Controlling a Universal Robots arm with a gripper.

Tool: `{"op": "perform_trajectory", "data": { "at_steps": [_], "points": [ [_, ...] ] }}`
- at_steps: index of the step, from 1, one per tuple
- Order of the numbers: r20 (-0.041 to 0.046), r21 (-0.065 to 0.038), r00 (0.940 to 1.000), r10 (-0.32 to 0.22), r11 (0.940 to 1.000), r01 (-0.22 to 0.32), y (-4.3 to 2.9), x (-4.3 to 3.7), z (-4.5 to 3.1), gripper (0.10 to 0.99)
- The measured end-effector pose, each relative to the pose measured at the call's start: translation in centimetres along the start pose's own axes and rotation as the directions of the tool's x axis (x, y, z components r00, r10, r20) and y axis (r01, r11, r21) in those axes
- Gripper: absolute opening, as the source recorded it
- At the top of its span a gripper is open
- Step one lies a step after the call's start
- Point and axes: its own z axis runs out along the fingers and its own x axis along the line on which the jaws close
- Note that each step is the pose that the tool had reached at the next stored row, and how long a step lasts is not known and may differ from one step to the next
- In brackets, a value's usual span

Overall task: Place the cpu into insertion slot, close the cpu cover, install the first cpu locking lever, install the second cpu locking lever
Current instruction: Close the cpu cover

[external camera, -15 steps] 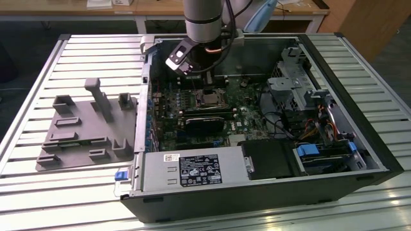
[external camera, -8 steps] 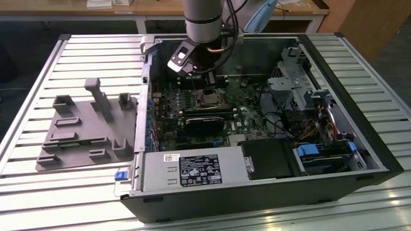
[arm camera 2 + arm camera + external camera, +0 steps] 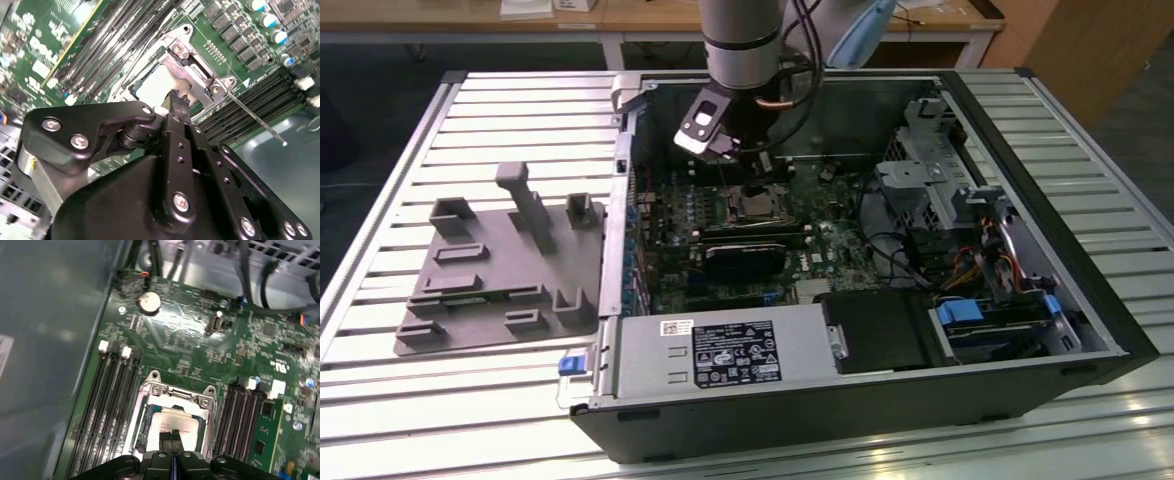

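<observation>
Gripper [image 3: 172, 434] jaws pressed together, empty, tips just over the cpu [image 3: 175, 419] w/ cpu cover [image 3: 177, 394] lying round it, prob. shut for pushing, not gripping.

Seated flat in the dark insertion slot [image 3: 142, 434]: grey-topped cpu [image 3: 176, 420], framed by lowered silvery cpu cover [image 3: 177, 396].
</observation>
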Motion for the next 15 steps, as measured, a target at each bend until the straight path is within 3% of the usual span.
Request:
{"op": "perform_trajectory", "data": {
  "at_steps": [4,8,15],
  "points": [
    [-0.003,-0.003,0.9975,-0.07,0.9975,0.07,0.0,0.0,0.01,0.102],
    [-0.0004,-0.005,0.9907,-0.136,0.9907,0.136,-0.01,0.0,0.01,0.102],
    [0.0049,-0.007,0.9684,-0.249,0.9684,0.249,-0.02,0.0,0.01,0.102]
  ]
}}
